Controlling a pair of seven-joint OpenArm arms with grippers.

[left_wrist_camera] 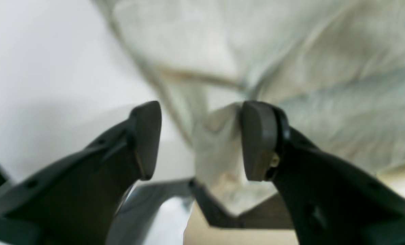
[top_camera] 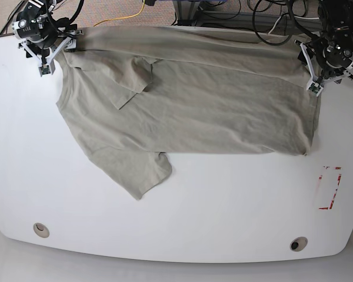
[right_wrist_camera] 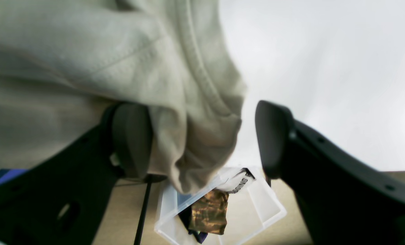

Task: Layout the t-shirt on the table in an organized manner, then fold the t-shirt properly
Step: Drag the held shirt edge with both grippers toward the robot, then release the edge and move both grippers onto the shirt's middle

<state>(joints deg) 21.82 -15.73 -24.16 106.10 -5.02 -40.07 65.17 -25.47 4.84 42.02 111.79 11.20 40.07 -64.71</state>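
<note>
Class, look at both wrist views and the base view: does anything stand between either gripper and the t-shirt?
Nothing visible does. The left gripper and the right gripper both have their jaws apart, with folds of the t-shirt lying directly between them at the table's far edge.

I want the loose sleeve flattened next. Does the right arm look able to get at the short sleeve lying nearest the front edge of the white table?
Probably yes. The right gripper is open at the pale sage t-shirt's far corner, and that sleeve lies flat and uncovered on the white table, with nothing between them.
</note>
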